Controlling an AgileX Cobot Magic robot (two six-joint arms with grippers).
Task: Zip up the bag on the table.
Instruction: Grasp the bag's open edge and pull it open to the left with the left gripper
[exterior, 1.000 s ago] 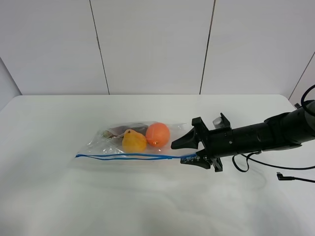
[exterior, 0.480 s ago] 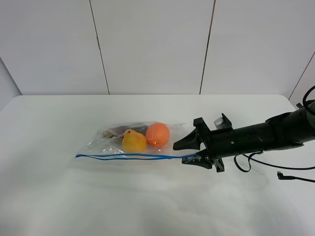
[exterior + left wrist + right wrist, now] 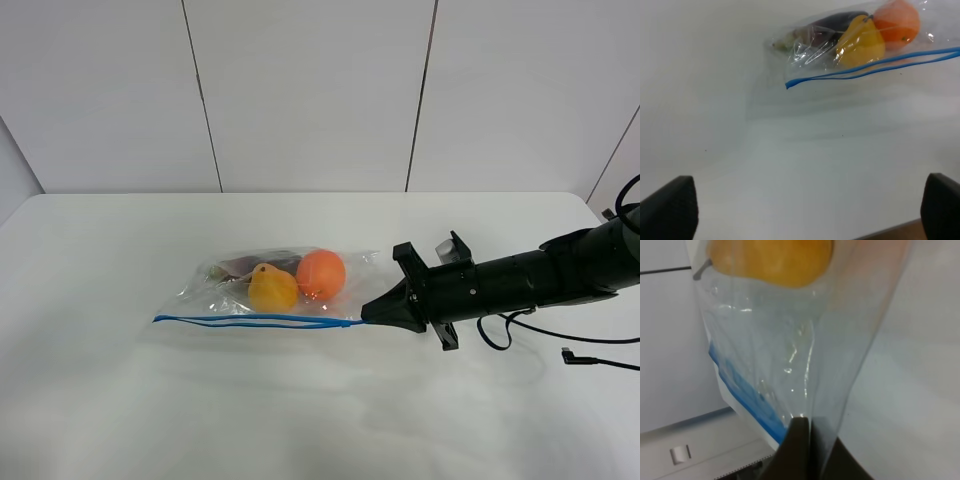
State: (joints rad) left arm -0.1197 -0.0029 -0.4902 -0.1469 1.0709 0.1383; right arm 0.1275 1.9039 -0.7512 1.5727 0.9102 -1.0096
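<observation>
The bag lies flat near the middle of the white bench. Its blue zipper strip runs along the edge nearest the camera in the high view. An orange fruit, a yellow fruit and a dark item show through the clear film.

The right gripper reaches in low from the right. Its jaws are pressed together on the right-hand end of the zipper strip, and its wrist view shows film and blue strip pinched between them. The left gripper has its jaws wide apart and holds nothing. It hangs well clear of the bag's far end and is not seen in the high view.

The film looks thin, crinkly and slippery, so it will likely buckle rather than push. The fruit gives the bag some weight, which should help anchor it against a pull along the strip. In the left wrist view the strip shows as two lines parting slightly, so it seems unsealed for part of its length. The best holds appear to be the strip's two ends, where the plastic is stiffest. Pinning the free left end would probably stop the bag sliding.
</observation>
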